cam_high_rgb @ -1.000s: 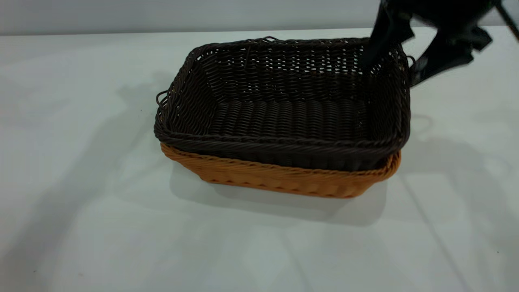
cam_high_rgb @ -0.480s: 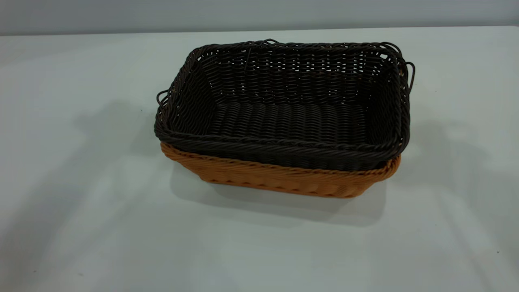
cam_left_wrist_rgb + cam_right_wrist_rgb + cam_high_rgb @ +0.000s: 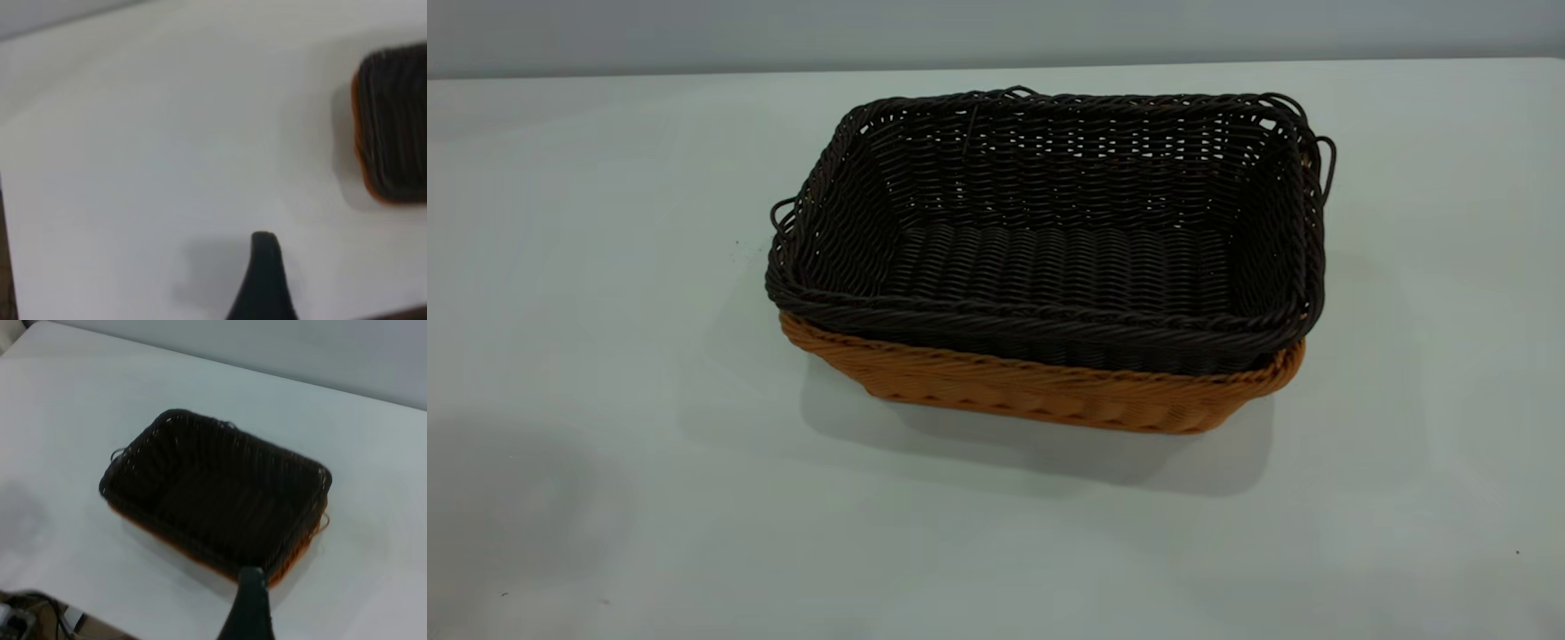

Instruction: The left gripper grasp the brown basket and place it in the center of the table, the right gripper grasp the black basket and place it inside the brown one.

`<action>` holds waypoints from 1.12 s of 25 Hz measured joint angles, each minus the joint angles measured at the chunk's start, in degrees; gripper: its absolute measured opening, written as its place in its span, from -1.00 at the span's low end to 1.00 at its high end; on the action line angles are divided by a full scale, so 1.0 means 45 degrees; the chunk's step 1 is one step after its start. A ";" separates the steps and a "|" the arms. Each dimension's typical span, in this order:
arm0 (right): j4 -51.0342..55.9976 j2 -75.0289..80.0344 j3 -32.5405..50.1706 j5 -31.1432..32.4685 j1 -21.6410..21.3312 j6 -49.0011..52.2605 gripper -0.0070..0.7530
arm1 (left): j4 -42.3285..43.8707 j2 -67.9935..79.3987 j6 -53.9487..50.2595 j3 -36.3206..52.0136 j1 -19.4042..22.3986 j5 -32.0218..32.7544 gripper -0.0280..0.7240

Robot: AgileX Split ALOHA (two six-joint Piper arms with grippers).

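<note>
The black basket (image 3: 1049, 258) sits nested inside the brown basket (image 3: 1049, 400) in the middle of the table (image 3: 605, 356). Only the brown one's near wall and rim show below the dark rim. Neither gripper shows in the exterior view. In the left wrist view a dark part of my left gripper (image 3: 265, 267) hangs over bare table, far from the stacked baskets (image 3: 400, 120). In the right wrist view a dark part of my right gripper (image 3: 250, 600) is high above the black basket (image 3: 213, 500), with the brown basket's edge (image 3: 293, 560) showing under it. Nothing is held.
A pale wall runs behind the table's far edge (image 3: 996, 67). Cables and a dark device (image 3: 20, 620) lie off the table's corner in the right wrist view. A brown strip (image 3: 5, 267) borders the table in the left wrist view.
One second ago my right gripper stood at the black basket's far right corner. It has since lifted away out of the exterior view. The arm shadows on the table have faded. The baskets have not moved.
</note>
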 joint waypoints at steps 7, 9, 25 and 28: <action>-0.0026 -0.5034 0.2813 0.0743 0.0000 0.0022 0.53 | -0.0602 -0.3961 -0.0018 0.4313 0.0000 0.0068 0.53; -0.0056 -0.5983 0.3588 0.0743 0.0000 -0.0039 0.53 | -0.0602 -0.5164 -0.0004 0.5283 0.0000 0.0068 0.53; -0.0875 -0.6587 0.6670 -0.0121 0.0000 -0.1456 0.53 | -0.0612 -1.2123 0.0067 1.0214 0.0000 -0.0243 0.53; -0.0829 -0.6587 0.6706 -0.0121 0.0000 -0.1217 0.53 | -0.0612 -1.2790 0.0067 1.0785 0.0000 -0.0483 0.53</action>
